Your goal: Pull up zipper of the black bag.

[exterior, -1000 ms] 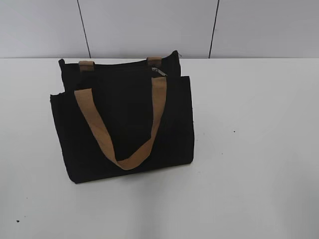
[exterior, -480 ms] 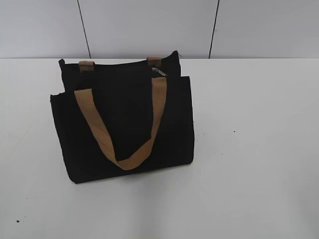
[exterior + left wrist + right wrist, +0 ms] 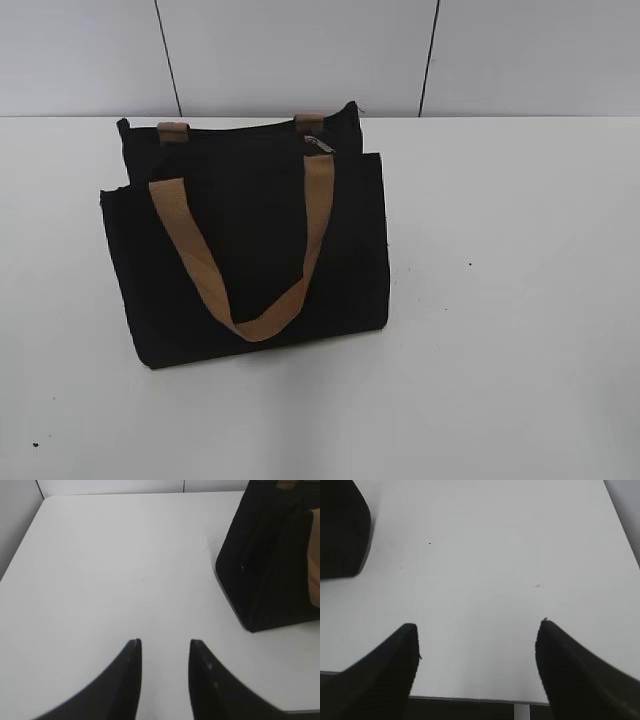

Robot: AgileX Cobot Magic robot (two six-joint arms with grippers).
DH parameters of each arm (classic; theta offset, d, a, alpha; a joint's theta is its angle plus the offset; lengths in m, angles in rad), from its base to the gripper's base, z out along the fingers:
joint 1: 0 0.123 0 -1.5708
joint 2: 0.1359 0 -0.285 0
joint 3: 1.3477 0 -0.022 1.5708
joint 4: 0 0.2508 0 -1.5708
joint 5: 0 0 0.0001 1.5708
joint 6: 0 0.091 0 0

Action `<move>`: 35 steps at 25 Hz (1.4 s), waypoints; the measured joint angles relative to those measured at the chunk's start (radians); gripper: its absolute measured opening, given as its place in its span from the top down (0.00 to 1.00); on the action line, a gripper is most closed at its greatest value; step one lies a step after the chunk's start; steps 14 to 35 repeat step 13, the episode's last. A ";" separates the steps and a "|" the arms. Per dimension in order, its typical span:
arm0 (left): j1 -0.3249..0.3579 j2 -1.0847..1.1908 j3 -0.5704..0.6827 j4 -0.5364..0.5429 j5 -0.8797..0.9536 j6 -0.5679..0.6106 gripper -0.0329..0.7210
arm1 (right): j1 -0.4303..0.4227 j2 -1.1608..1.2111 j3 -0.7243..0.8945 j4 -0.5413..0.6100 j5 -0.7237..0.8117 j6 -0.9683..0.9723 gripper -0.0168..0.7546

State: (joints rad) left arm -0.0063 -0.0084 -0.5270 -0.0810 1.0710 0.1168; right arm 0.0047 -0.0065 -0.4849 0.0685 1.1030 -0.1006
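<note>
The black bag (image 3: 250, 250) stands upright left of the middle of the white table (image 3: 500, 300) in the exterior view, one tan handle (image 3: 240, 260) hanging down its front. The zipper's silvery pull tab (image 3: 318, 145) sits at the right end of the top edge. The bag's corner shows at the right of the left wrist view (image 3: 270, 565) and at the top left of the right wrist view (image 3: 340, 530). My left gripper (image 3: 165, 642) is open and empty over bare table, left of the bag. My right gripper (image 3: 477, 625) is wide open and empty near the table's front edge.
The table's front edge (image 3: 470, 699) runs just under my right gripper. A grey panelled wall (image 3: 300, 50) stands behind the table. No arm shows in the exterior view.
</note>
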 joint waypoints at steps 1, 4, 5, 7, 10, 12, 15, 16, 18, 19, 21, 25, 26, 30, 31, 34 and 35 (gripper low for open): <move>0.001 0.000 0.000 0.000 0.000 0.000 0.62 | -0.011 0.000 0.000 0.001 0.000 0.000 0.26; 0.003 0.000 0.000 0.000 0.000 0.000 0.63 | -0.050 0.000 0.000 0.004 0.000 0.000 0.26; 0.003 0.000 0.000 0.000 0.000 0.000 0.63 | -0.054 0.000 0.000 0.005 0.000 0.000 0.26; 0.003 0.000 0.000 0.000 0.000 0.000 0.64 | -0.055 0.000 0.000 0.009 0.000 0.000 0.26; 0.003 0.000 0.000 0.000 -0.001 0.000 0.64 | -0.056 0.000 0.000 0.013 0.000 0.000 0.26; 0.003 0.000 0.000 0.000 -0.001 0.000 0.64 | -0.057 0.000 0.000 0.014 0.000 0.000 0.26; 0.003 0.000 0.000 0.000 -0.001 0.000 0.64 | -0.057 0.000 0.000 0.015 0.000 0.000 0.26; 0.003 0.000 0.000 0.000 -0.001 0.000 0.64 | -0.057 0.000 0.000 0.015 0.000 0.000 0.26; 0.003 0.000 0.000 0.000 -0.001 0.000 0.64 | -0.057 0.000 0.000 0.015 0.000 0.000 0.26; 0.003 0.000 0.000 0.000 -0.001 0.000 0.64 | -0.057 0.000 0.000 0.015 0.000 0.000 0.26; 0.003 0.000 0.000 0.000 -0.001 0.000 0.64 | -0.057 0.000 0.000 0.015 0.000 0.000 0.26; 0.003 0.000 0.000 0.000 -0.001 0.000 0.64 | -0.057 0.000 0.000 0.015 0.000 0.000 0.26; 0.003 0.000 0.000 0.000 -0.001 0.000 0.64 | -0.057 0.000 0.000 0.015 0.000 0.000 0.26; 0.003 0.000 0.000 0.000 -0.001 0.000 0.64 | -0.057 0.000 0.000 0.015 0.000 0.000 0.26; 0.003 0.000 0.000 0.000 -0.001 0.000 0.64 | -0.057 0.000 0.000 0.015 0.000 0.000 0.26; 0.003 0.000 0.000 0.000 -0.001 0.000 0.64 | -0.057 0.000 0.000 0.015 0.000 0.000 0.26; 0.003 0.000 0.000 0.000 -0.001 0.000 0.64 | -0.057 0.000 0.000 0.015 0.000 0.000 0.26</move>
